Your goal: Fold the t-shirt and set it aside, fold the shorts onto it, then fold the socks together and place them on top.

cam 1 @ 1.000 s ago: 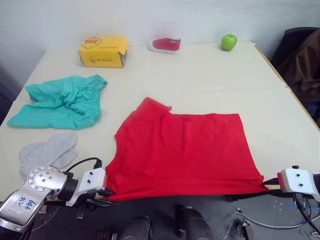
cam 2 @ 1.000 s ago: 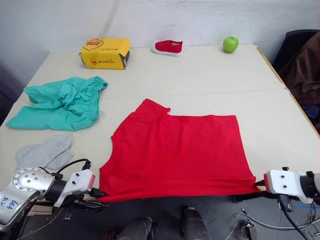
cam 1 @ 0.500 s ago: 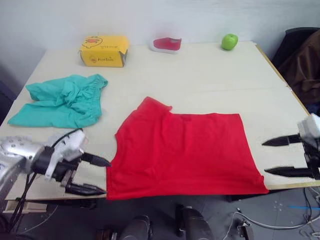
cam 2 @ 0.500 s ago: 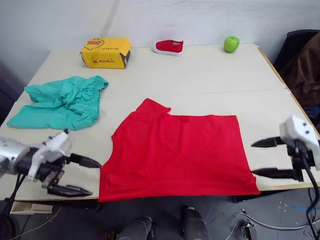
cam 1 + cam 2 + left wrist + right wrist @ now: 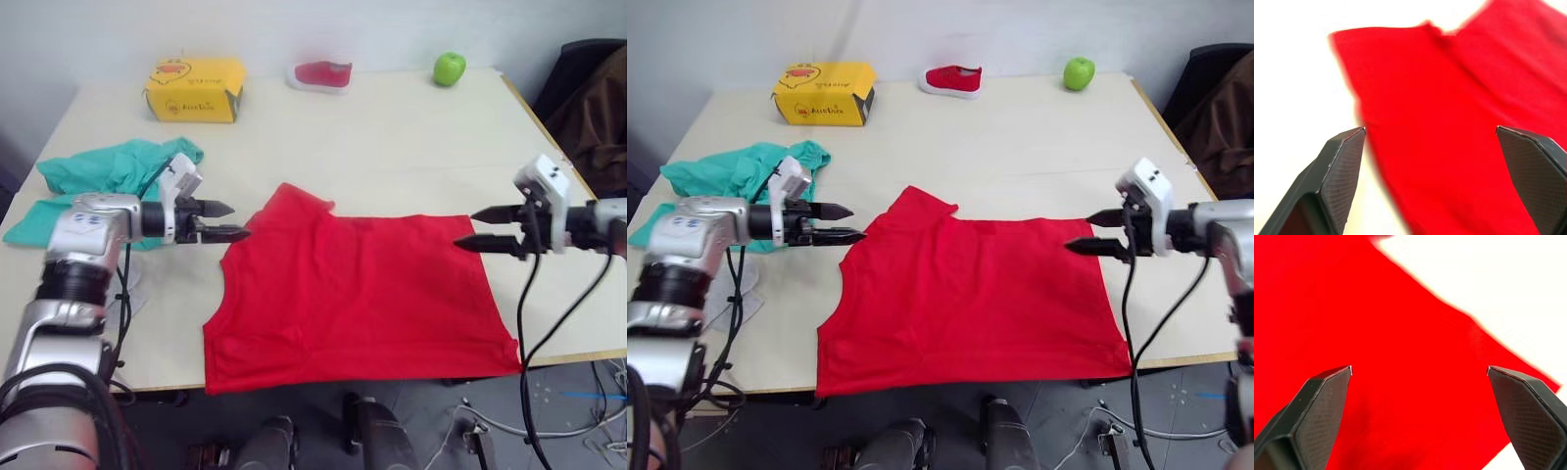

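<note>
The red t-shirt [image 5: 358,289] lies flat in the middle of the table [image 5: 392,137], its lower hem to the right and one side at the front edge. My left gripper [image 5: 240,220] stands open just left of the shirt's far left sleeve, fingertips pointing at it. At the shirt's far right corner my right gripper [image 5: 464,231] is open, tips over the cloth edge. Both wrist views look down on red cloth [image 5: 1459,122] [image 5: 1400,382] between spread fingers. The teal shorts [image 5: 98,171] lie crumpled at the left, partly behind my left arm. A bit of the grey socks [image 5: 733,294] shows beside that forearm.
A yellow box [image 5: 193,88], a red-and-white shoe [image 5: 318,73] and a green apple [image 5: 449,69] line the far edge of the table. A dark chair with brown cloth [image 5: 598,108] stands off the right side. Cables hang below the front edge.
Both grippers have opened and let go of the shirt's near corners at the front edge. They have moved away from me to the shirt's far left sleeve and far right corner.
</note>
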Motion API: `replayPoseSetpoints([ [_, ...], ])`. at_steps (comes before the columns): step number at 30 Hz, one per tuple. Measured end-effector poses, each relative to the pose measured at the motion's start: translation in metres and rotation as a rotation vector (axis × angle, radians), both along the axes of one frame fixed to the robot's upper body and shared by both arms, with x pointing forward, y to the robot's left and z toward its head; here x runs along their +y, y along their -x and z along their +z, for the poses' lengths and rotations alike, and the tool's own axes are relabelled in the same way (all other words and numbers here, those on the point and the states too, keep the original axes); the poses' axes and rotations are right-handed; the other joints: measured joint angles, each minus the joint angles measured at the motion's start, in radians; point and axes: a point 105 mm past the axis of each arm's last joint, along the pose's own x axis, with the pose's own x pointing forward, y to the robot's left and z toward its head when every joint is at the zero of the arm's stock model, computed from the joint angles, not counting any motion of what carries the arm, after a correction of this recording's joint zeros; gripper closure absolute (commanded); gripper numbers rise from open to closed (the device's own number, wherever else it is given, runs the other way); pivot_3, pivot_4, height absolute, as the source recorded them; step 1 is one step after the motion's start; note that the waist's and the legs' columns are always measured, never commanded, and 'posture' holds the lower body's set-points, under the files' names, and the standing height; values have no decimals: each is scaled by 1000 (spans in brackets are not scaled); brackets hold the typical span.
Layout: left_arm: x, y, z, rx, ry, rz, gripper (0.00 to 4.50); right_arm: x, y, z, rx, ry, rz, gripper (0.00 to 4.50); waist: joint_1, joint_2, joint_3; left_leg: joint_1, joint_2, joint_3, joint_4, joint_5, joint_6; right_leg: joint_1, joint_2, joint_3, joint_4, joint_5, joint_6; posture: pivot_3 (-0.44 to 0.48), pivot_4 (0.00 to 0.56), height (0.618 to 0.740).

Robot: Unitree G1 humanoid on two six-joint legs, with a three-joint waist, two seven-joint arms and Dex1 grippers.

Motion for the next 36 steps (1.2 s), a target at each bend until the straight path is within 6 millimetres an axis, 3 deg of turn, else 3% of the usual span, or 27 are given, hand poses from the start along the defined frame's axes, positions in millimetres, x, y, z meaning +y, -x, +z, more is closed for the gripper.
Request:
replayPoseSetpoints([
  [3, -2, -16, -4, 5, -26, 54, 41, -4, -27, -7, -2, 59, -119, 0, -4, 0, 0, 0, -1, 0, 2, 0, 0, 0, -1, 1, 3, 0, 0, 0, 150, 740],
  [7, -6, -24, -19, 26, -43, 96, 41, -18, -48, -22, 12, 116, -283, 0, -10, 0, 0, 0, -2, 0, 2, 0, 0, 0, -2, 1, 3, 0, 0, 0, 150, 740],
  [11, -18, -29, -32, 54, -12, 124, 41, -13, -55, -25, 32, 103, -306, 0, -18, 0, 0, -1, -2, -1, 3, 0, 0, -1, -2, 1, 4, 0, 0, 0, 150, 740],
  [19, -17, -32, -37, 29, -51, 156, 41, -24, -57, -41, 104, 84, -439, 0, -21, 0, 0, -1, -2, 0, 5, 0, 0, -1, -3, 2, 8, 0, 0, 0, 150, 740],
  [23, -16, -32, -37, 25, -61, 156, 914, -18, -57, -46, 135, 39, -432, 0, -22, 0, 0, -1, -3, 0, 5, 0, 0, -1, -3, 2, 8, 0, 0, 0, 150, 740],
  [26, -16, -31, -39, 30, -69, 150, 1824, -16, -58, -46, 134, 33, -434, 651, -22, 0, 0, 0, -3, -1, 6, 0, 0, -1, -3, 2, 9, 0, 0, 0, 150, 740],
  [34, -16, -28, -42, 50, -74, 117, 4269, -16, -61, -48, 112, 57, -448, 3430, -23, 0, 0, 0, -3, 0, 6, 0, 0, -1, -3, 2, 9, 0, 0, 0, 150, 740],
  [36, -17, -26, -43, 56, -69, 107, 4500, -16, -60, -49, 111, 57, -451, 4153, -23, 0, 0, 0, -3, -1, 6, 0, 0, -1, -3, 2, 9, 0, 0, 0, 150, 740],
])
